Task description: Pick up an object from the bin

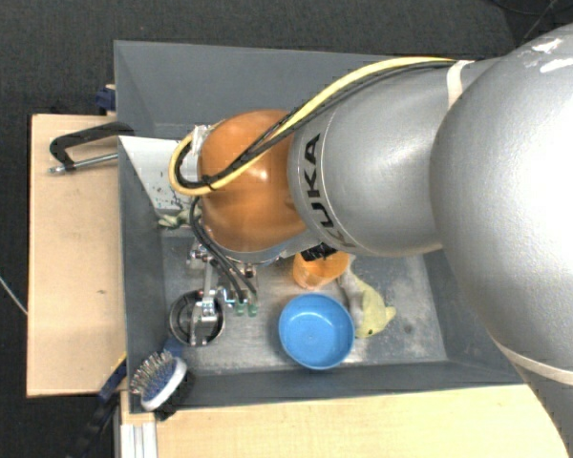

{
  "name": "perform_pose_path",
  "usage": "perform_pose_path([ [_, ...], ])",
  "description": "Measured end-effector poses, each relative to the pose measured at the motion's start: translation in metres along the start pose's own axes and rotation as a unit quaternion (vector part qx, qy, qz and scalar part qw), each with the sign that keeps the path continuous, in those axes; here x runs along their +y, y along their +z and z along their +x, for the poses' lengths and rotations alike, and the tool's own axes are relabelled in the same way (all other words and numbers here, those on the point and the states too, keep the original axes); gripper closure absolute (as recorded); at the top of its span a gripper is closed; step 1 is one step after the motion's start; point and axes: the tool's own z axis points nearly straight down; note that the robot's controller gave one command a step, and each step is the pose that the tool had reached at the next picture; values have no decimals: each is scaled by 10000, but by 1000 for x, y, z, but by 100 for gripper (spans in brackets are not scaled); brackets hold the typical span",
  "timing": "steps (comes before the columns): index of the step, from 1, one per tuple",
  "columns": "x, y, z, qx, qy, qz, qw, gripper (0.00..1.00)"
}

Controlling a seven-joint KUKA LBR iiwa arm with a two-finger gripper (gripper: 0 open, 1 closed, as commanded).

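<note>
My gripper (210,305) hangs below the orange wrist cover at the bin's front left. Its lower end sits on a round dark ring-shaped thing with a shiny rim (185,319), right at the ring's right side. A blue round bowl (315,331) lies mouth-up just to the right of the gripper, apart from it. Behind the bowl, an orange thing (321,269) is partly hidden under the arm. A pale yellow soft thing (371,311) lies right of the bowl.
A brush with a blue handle and pale bristles (159,380) lies at the bin's front left corner. A white speckled sheet (151,167) leans in the back left corner. The big arm covers the bin's middle and right.
</note>
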Motion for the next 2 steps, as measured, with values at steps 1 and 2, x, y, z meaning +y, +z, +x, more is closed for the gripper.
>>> perform_pose_path([
  [1, -39, 65, 3, -81, -1573, -15, 9875, 0],
  [2, -40, 67, 4, -50, -1567, -9, 9876, 100],
])
